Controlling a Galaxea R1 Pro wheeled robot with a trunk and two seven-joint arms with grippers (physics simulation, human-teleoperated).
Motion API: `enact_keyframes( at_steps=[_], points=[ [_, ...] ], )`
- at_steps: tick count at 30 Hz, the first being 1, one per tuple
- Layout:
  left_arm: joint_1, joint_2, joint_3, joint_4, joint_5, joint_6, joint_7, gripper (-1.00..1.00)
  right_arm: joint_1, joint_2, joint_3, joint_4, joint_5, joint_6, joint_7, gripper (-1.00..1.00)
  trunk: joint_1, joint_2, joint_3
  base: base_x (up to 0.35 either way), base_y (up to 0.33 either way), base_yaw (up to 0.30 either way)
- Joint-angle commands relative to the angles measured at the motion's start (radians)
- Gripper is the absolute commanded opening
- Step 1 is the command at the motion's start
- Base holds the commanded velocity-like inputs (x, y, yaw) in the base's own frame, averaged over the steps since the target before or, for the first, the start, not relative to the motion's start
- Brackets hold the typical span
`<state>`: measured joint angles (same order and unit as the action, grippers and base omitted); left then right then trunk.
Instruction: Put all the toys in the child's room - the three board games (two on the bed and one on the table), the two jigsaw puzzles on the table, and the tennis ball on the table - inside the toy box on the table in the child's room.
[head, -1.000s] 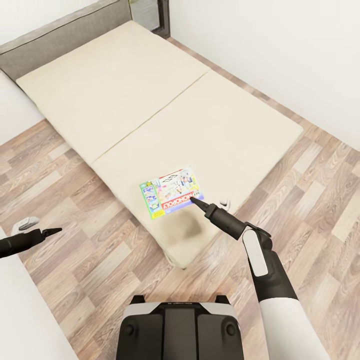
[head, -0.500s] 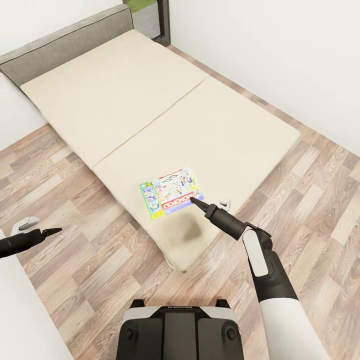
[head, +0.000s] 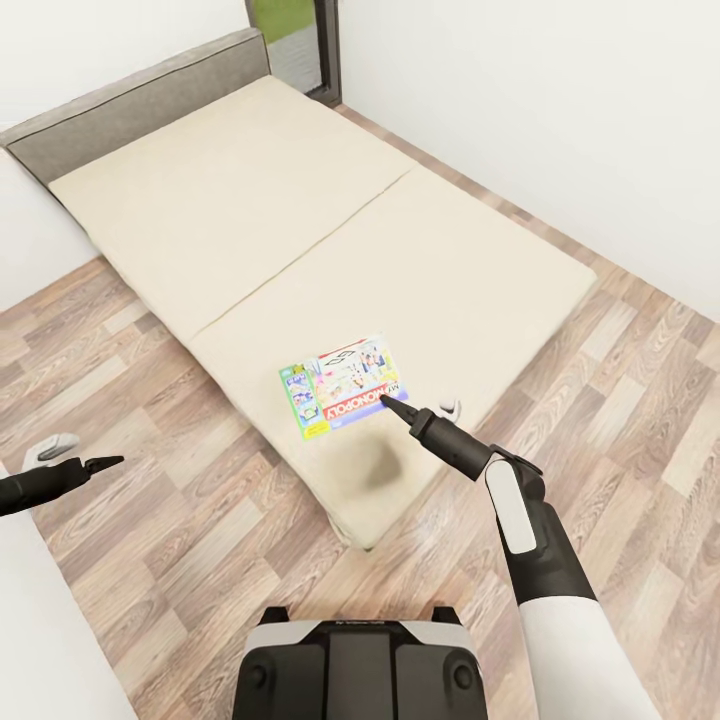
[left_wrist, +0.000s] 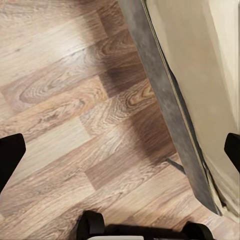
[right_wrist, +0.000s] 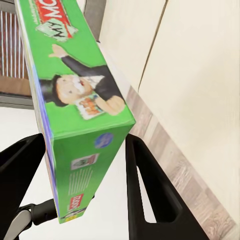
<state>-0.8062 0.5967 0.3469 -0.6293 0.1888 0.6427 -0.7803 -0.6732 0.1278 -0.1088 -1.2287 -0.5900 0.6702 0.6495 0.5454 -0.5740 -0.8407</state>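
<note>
Above the beige-mattressed bed's (head: 300, 200) near corner, the right end effector (head: 392, 404) clamps the white-green printed "Monopoly" game box (head: 345, 388). Transport step; next, carry it to the toy box.

floor (head: 180, 520): wood-grain planks | bed (head: 300, 230): matt beige cloth

Floor (head: 180, 520): wood-look planks in mixed light and brown tones, laid at a slant across the head view; grain and knots plain in the left wrist view (left_wrist: 75, 100).
Walls (head: 560, 110): plain white, meeting the floor along the far side of the room.
Doorway (head: 295, 40): dark frame at the far corner, green showing beyond it.
White panel (head: 50, 640): smooth pale surface along the near left edge of the head view.
</note>
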Motion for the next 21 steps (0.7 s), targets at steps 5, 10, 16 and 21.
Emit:
enact_keyframes(
  at_steps=[5,10,16,21],
  points=[
    [0.0,0.0,0.001,0.0,0.003,0.006,-0.002,1.0,0.001,0.001,-0.003,0.0,-0.002,0.006,0.004,-1.0,0.0,-0.001,0.008,0.0,0.0,0.0],
    [0.0,0.0,0.001,0.0,0.003,0.006,-0.002,1.0,0.002,0.002,-0.002,0.0,-0.002,0.006,0.004,-1.0,0.0,-0.001,0.016,0.0,0.0,0.0],
    [0.0,0.0,0.001,0.0,0.003,0.006,-0.002,1.0,0.008,0.016,-0.002,-0.021,-0.002,0.011,0.001,-1.0,0.0,-0.001,0.026,0.0,0.0,0.0],
    [0.0,0.001,0.003,-0.003,0.003,0.006,-0.001,1.0,0.021,0.02,-0.004,-0.068,-0.004,0.014,-0.005,-1.0,0.0,-0.001,0.034,0.0,0.0,0.0]
  ],
)
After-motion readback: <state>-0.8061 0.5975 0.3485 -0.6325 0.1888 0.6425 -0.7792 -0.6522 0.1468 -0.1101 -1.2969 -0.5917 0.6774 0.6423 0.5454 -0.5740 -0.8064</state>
